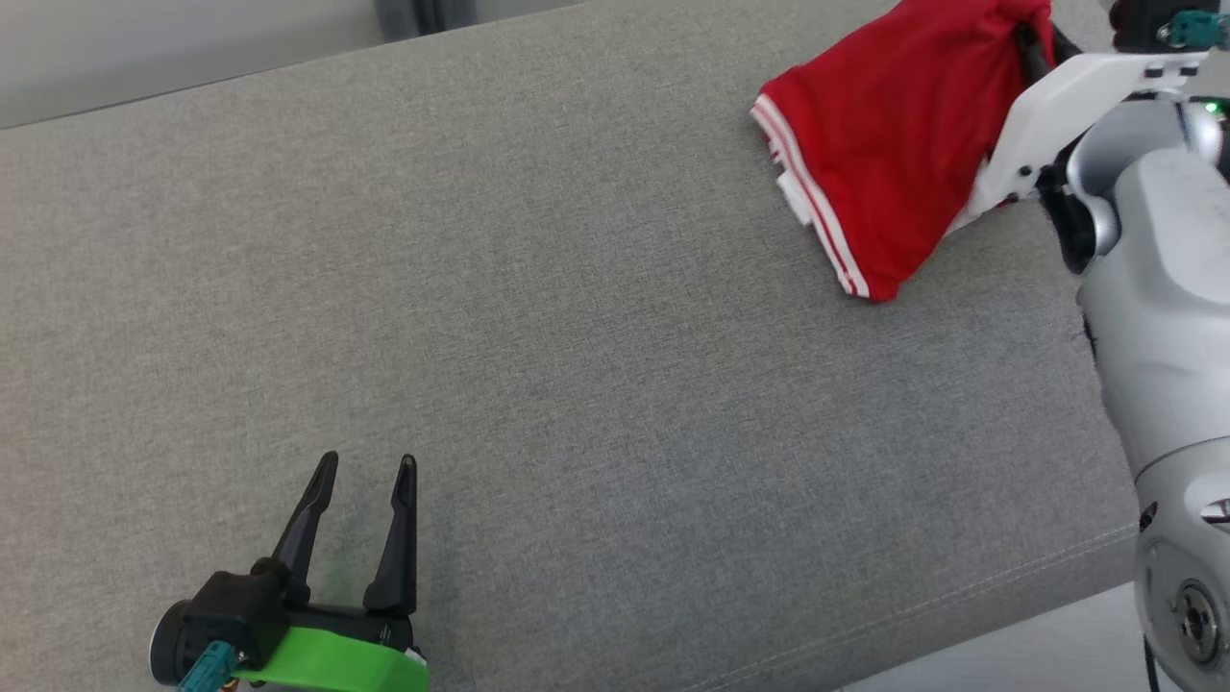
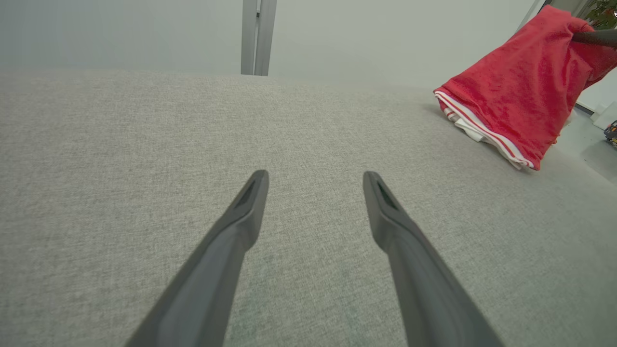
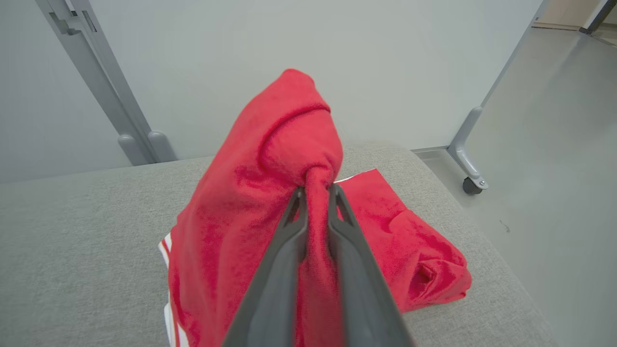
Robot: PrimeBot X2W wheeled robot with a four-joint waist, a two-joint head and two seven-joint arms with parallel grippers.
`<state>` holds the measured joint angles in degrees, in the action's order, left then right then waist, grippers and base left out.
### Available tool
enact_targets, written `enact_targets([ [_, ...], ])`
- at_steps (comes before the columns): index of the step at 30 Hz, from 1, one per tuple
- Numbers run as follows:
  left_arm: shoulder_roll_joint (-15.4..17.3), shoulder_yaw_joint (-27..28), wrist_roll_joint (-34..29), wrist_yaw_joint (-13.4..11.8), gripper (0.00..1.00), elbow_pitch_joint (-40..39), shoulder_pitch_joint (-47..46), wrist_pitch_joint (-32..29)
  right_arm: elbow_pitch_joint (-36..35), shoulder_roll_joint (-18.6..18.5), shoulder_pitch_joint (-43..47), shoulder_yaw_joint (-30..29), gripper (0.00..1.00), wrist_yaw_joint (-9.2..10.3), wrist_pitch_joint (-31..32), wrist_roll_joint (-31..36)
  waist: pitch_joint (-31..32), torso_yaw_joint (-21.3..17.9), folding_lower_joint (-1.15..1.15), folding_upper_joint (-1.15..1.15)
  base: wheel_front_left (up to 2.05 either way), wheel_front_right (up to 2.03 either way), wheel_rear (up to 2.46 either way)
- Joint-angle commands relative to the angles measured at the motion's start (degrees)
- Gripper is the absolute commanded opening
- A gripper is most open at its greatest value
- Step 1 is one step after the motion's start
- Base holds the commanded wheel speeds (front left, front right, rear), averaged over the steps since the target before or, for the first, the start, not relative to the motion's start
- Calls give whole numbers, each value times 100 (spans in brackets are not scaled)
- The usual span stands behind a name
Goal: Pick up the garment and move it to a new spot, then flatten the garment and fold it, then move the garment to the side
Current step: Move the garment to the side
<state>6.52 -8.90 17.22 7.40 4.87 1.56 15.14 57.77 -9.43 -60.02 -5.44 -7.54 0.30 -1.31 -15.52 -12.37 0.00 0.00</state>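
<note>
Over grey woven cushion [image 1: 480, 288], right hand [image 3: 315, 190] pinches bunched garment [image 3: 241, 202].

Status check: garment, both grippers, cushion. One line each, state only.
garment: bunched, one part pinched and lifted, the rest lying on the cushion, not flattened or folded.
right gripper: shut on a fold of the garment.
left gripper: open, holding nothing, over bare cushion, well apart from the garment.
cushion: flat grey fabric, carrying the garment near its right end.
</note>
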Motion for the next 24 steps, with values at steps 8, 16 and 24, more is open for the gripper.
enact_targets([
  [8,134,53,45,17,100,-40,-99,-3,-169,-581,-341,-491,0,12,499,199,-262,211,0,0,0,0,0],
  [16,158,4,54,17,100,-39,-260,-4,-389,-756,-119,-1580,100,11,311,1181,-351,351,0,0,0,0,0],
  [24,17,132,35,17,100,-51,-48,-4,-825,-387,519,-1937,100,12,-620,1776,55,479,0,0,0,0,0],
])
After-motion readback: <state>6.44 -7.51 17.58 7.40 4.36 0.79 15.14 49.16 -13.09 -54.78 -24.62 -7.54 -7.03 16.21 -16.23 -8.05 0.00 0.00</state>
